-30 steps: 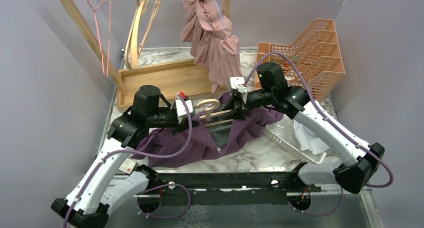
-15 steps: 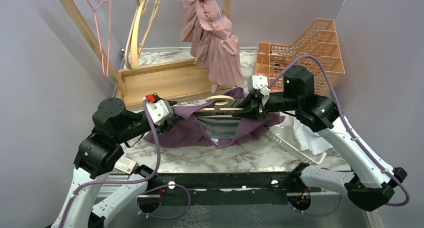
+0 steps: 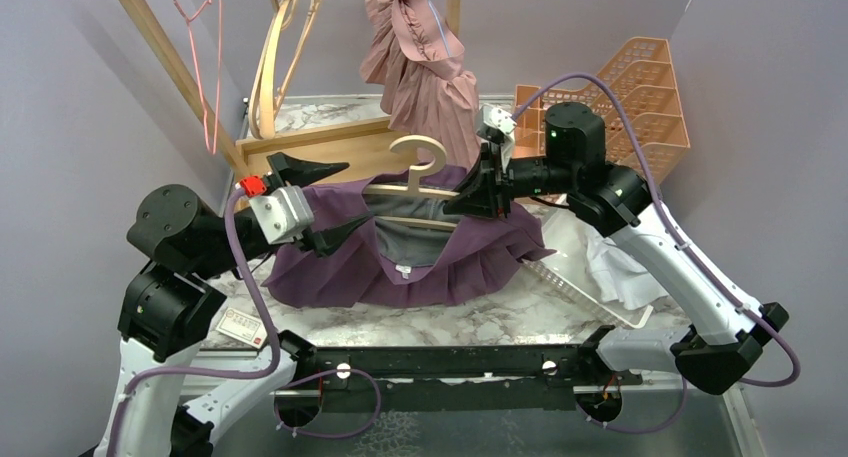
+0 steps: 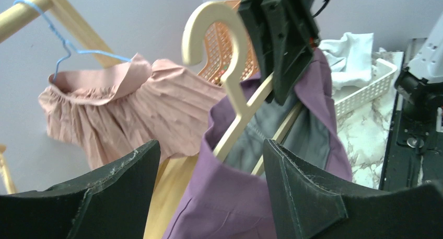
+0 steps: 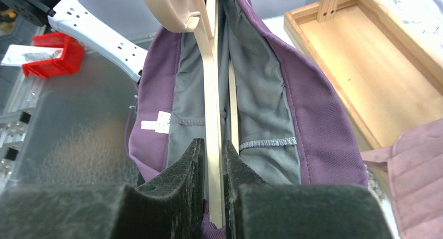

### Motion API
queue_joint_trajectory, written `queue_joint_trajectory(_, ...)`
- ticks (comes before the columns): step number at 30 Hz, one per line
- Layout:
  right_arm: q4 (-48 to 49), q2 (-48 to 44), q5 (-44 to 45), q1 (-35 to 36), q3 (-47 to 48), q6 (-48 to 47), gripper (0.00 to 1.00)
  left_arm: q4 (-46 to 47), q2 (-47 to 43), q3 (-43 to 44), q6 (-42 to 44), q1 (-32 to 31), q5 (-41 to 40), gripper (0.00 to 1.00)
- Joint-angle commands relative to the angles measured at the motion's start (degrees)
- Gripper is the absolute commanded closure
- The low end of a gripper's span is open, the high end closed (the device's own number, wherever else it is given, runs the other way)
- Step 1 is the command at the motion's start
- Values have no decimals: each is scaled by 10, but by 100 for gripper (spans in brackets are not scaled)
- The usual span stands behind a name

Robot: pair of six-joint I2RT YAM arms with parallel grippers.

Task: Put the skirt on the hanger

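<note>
Lifted higher, hanger [image 3: 405,188] bears limp, light skirt [image 3: 330,267]; right gripper [image 5: 212,147] pinches its stiff bar, left gripper [image 4: 209,150] jaws wide.

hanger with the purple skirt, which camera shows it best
Top external: most of the hanger shows, hook, shoulders and bar, with the skirt over it. Left wrist shows the hook and one shoulder close up. Right wrist shows its bars lengthwise, pinched in the right gripper.

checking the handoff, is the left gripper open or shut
Open. The left gripper has its jaws wide apart in its wrist view, clamped on nothing.
</note>
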Motion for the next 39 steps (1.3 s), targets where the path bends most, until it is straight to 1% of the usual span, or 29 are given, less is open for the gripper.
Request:
queue_joint_trajectory(1, 74, 2, -3, 1, 30, 64, 99, 64, 27, -31, -41, 1, 80, 31)
queue_joint_trajectory(4, 80, 14, 7, 2, 28, 95, 99, 121, 36, -67, -89, 1, 102, 34)
queue_joint_trajectory(6, 82, 27, 17, 8, 34, 111, 99, 163, 36, -101, -116, 1, 93, 34)
queue_joint_trajectory(9, 82, 41, 84, 37, 43, 123, 99, 236, 34, -139, -173, 1, 39, 34)
queue_joint_trajectory(11, 89, 47, 124, 54, 45, 125, 99, 262, 37, -153, -199, 1, -6, 35)
queue_joint_trajectory(13, 99, 48, 141, 63, 44, 133, 99, 269, 44, -156, -213, 1, -33, 36)
queue_joint_trajectory(17, 124, 47, 139, 69, 37, 145, 99, 278, 48, -161, -232, 1, -66, 39)
queue_joint_trajectory(21, 116, 54, 146, 76, 46, 151, 99, 292, 47, -177, -244, 1, -53, 42)
queue_joint_trajectory(26, 135, 53, 143, 81, 44, 173, 99, 317, 54, -196, -260, 1, -66, 42)
queue_joint_trajectory(29, 155, 47, 152, 81, 36, 193, 99, 327, 63, -203, -271, 1, -89, 42)
queue_joint_trajectory(32, 163, 44, 155, 82, 32, 209, 99, 336, 74, -201, -286, 1, -117, 46)
queue_joint_trajectory(34, 167, 44, 160, 82, 28, 219, 99, 349, 78, -203, -289, 1, -108, 48)
queue_joint_trajectory(39, 159, 47, 166, 83, 25, 231, 99, 396, 79, -225, -274, 0, -47, 56)
